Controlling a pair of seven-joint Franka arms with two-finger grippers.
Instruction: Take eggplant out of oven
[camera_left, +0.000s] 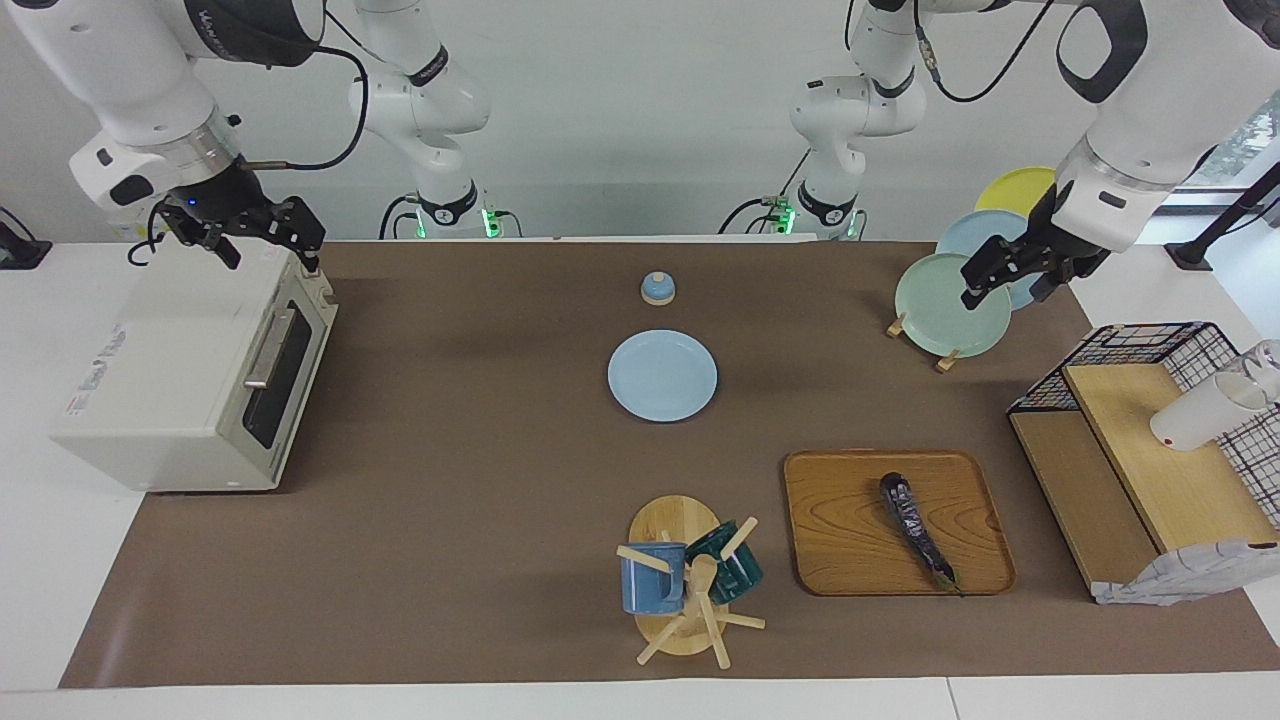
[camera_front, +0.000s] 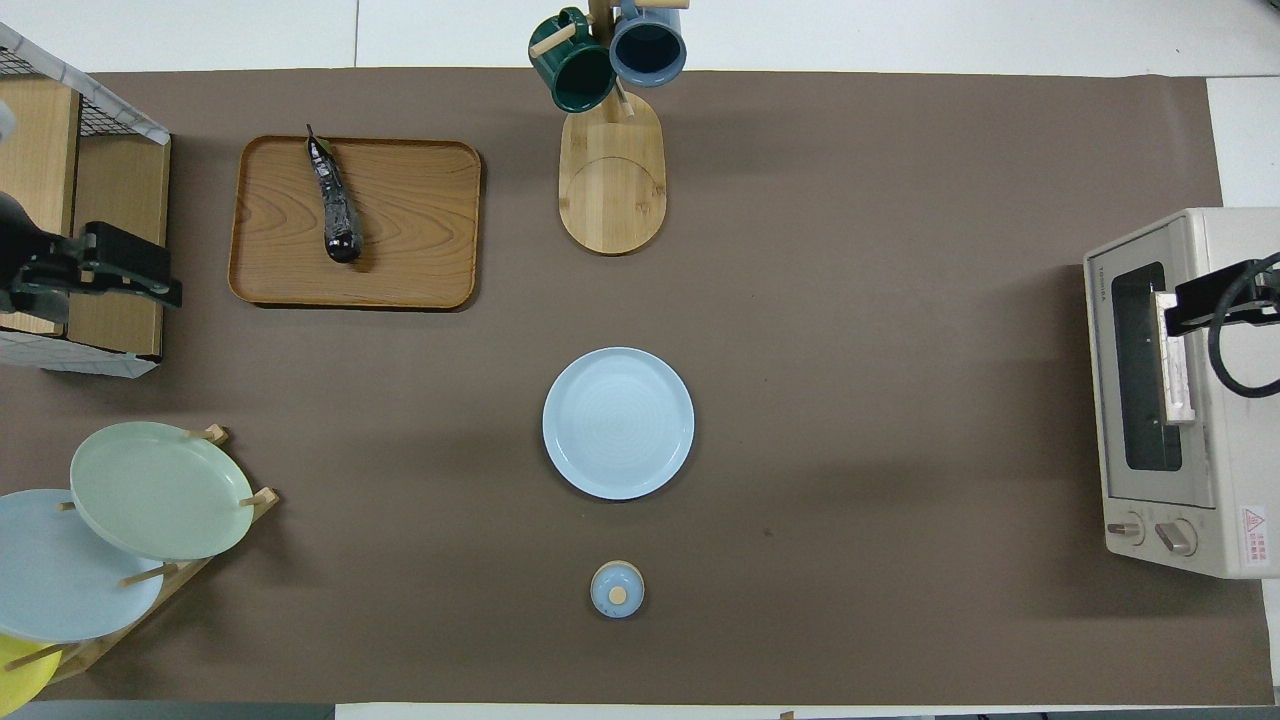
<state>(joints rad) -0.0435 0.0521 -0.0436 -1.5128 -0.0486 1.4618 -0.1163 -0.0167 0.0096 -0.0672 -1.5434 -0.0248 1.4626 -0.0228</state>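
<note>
The slim dark eggplant (camera_left: 915, 530) (camera_front: 333, 200) lies alone on a wooden tray (camera_left: 850, 545) (camera_front: 410, 250) toward the left arm's end of the table. The off-white oven (camera_left: 170, 380) (camera_front: 1225, 400) stands at the right arm's end, its dark glass door shut. My left gripper (camera_left: 1002, 290) (camera_front: 150, 272) hangs open and empty in the air between the tray and the plate rack, well clear of the tray. My right gripper (camera_left: 278, 255) hovers open and empty just above the oven's top edge over the door.
A light blue plate (camera_left: 662, 375) sits mid-table, with a small blue lidded pot (camera_left: 657, 288) nearer the robots. A mug tree (camera_left: 685, 580) with two mugs stands beside the tray. A plate rack (camera_left: 950, 300) and a wooden shelf with wire basket (camera_left: 1150, 440) fill the left arm's end.
</note>
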